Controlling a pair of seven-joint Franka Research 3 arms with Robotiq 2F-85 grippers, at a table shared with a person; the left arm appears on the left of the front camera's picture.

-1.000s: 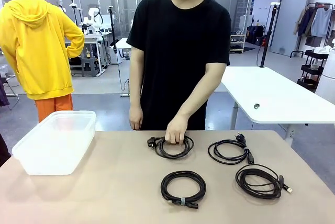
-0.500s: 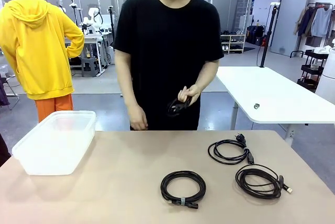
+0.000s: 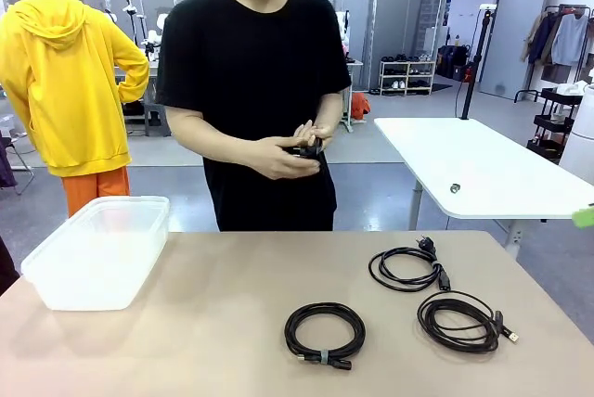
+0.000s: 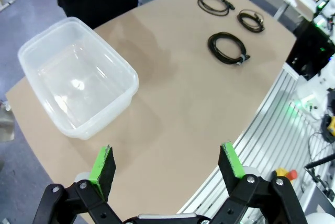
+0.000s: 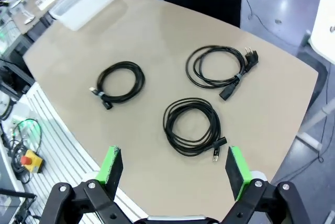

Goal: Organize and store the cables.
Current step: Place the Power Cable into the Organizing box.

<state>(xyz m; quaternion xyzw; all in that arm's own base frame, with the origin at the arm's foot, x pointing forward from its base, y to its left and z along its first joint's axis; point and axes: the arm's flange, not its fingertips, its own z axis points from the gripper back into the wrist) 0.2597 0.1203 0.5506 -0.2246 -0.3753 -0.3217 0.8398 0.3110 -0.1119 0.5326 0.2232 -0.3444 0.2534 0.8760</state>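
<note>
Cables (image 3: 324,334) are lying as three coils on the surface (image 3: 213,323), a fourth coil (image 3: 308,149) sitting in the person's hands (image 3: 286,158), while left fingers (image 4: 103,165) and right fingers (image 5: 111,166) are gaping wide, empty, storage seemingly just beginning, a coil needing grasping next.

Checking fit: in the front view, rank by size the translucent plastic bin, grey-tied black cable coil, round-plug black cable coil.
Largest: translucent plastic bin
Next: grey-tied coil and round-plug coil look alike; latter sits farther.

Bright, even overhead light, soft shadows, sharp focus; wrist views bend at edges.
</note>
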